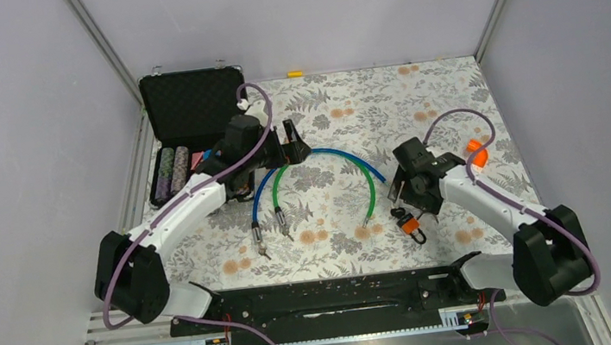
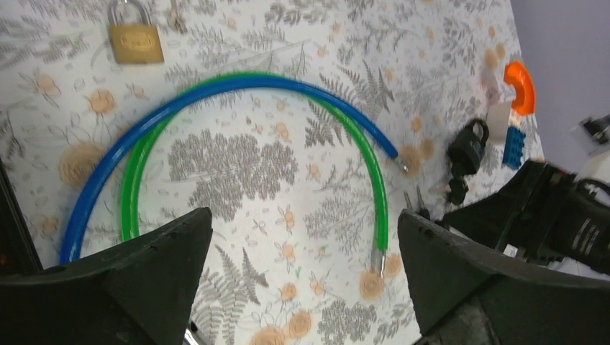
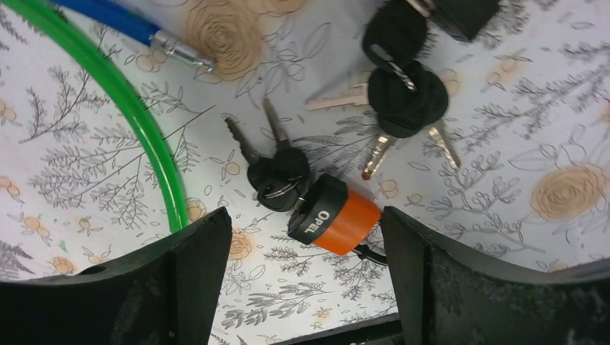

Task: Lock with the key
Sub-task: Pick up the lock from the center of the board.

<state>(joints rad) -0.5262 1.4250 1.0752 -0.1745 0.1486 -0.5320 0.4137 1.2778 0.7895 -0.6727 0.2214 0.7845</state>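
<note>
While both hands stand released, with nothing between their fingers, the step in hand is judged to be picking up a key and its lock.

**Positions**
- The left hand (image 2: 302,287) hangs over the blue curved cable (image 2: 241,80) and the green curved cable (image 2: 379,194) on the floral-patterned counter (image 1: 450,95), close to the brass padlock.
- The right hand (image 3: 306,287) hovers above the orange-and-black cylinder lock (image 3: 334,214). This lock lies on its side, touching a ring of two black-headed keys (image 3: 277,172).

**Procedure**
1. Steady the cylinder lock by its body with one hand.
2. Take one key by its black head, because the blades lie flat on the counter and offer little edge.
3. Align the blade with the keyway and seat it fully before turning.
4. Keep the fingers clear of the green cable nearby.

**Limits of view**
- The left arm partly covers the open black foam-lined case (image 1: 190,103).
- The black padlock (image 3: 464,11) is cut off at the frame edge.
- The brass padlock (image 2: 134,43) loses its shackle top likewise.
- Which lock the second bunch of black-headed keys (image 3: 403,86) fits cannot be told.
- The cylinder lock's keyway is not visible.
</note>
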